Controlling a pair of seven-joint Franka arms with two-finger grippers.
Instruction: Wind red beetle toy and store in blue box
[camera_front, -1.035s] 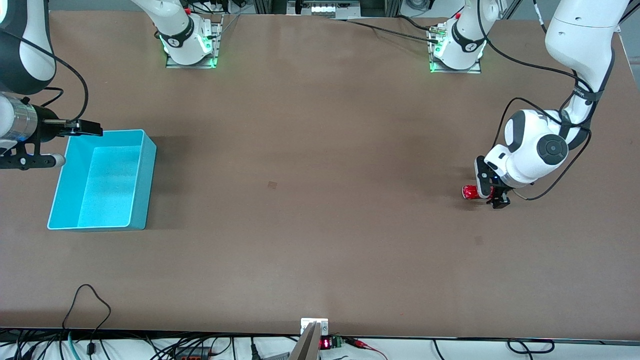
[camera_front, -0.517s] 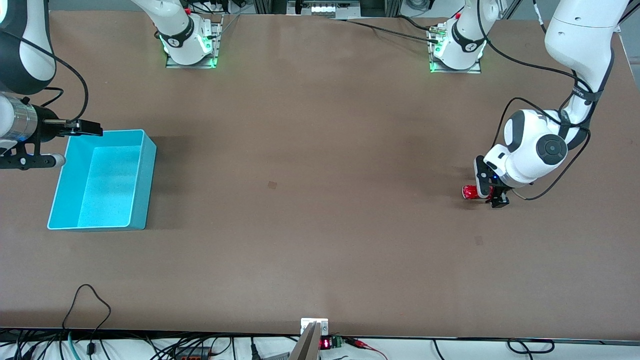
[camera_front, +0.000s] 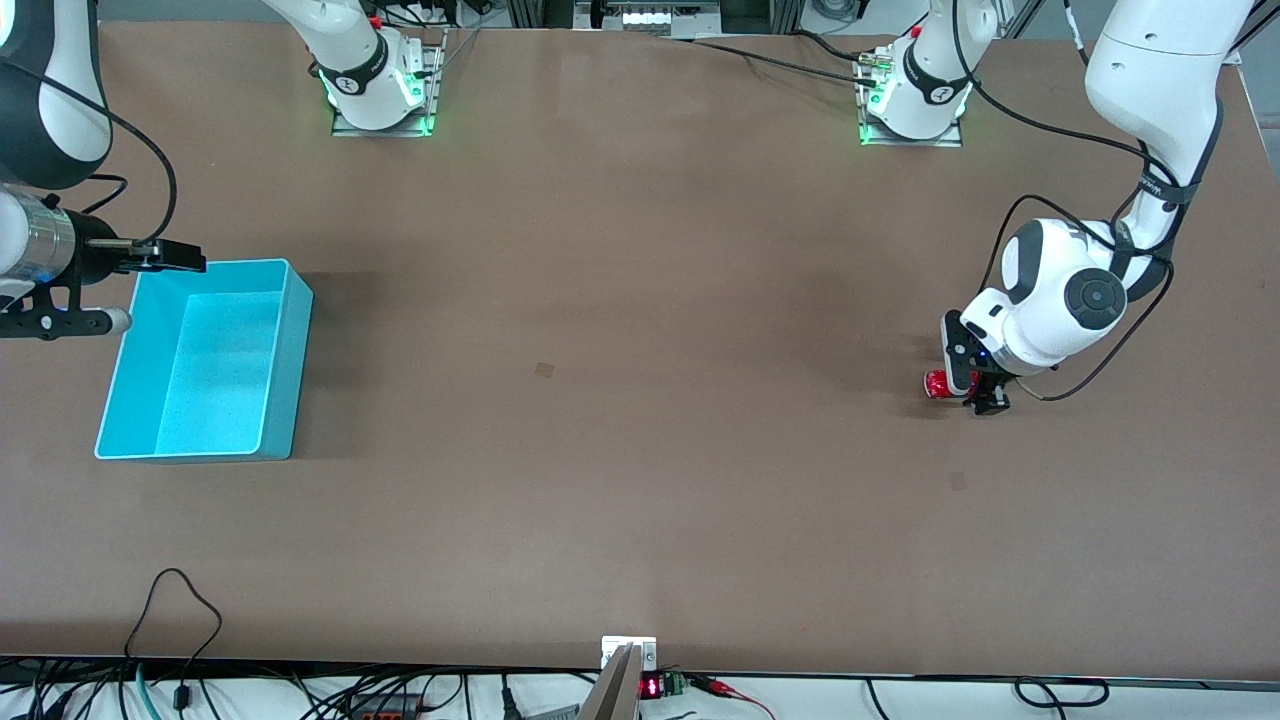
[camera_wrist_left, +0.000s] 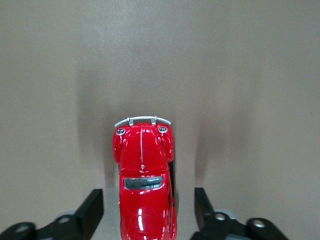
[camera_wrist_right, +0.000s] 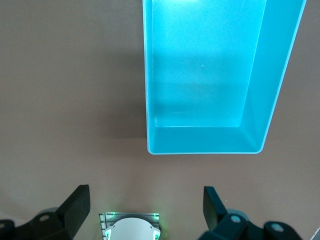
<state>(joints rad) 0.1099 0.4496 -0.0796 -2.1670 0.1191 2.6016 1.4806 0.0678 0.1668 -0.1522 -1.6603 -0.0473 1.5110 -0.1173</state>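
The red beetle toy (camera_front: 937, 384) (camera_wrist_left: 144, 170) stands on its wheels on the brown table near the left arm's end. My left gripper (camera_front: 974, 388) (camera_wrist_left: 147, 199) is low over its rear half, one finger on each side of the body. It is open, with a strip of table showing between each black pad and the car. The blue box (camera_front: 285, 340) (camera_wrist_right: 200, 150) stands empty at the right arm's end. My right gripper (camera_front: 172, 257) (camera_wrist_right: 145, 197) waits open in the air over the table, beside the box's end wall farthest from the front camera.
Both arm bases (camera_front: 380, 95) (camera_front: 912, 100) stand on plates along the table edge farthest from the front camera. Cables (camera_front: 170, 600) lie by the edge nearest that camera. Bare brown table stretches between the toy and the box.
The left gripper's fingers have drawn closer in around the toy, and the hand has shifted slightly toward the right arm's end. The toy, the box and the right arm have not moved.
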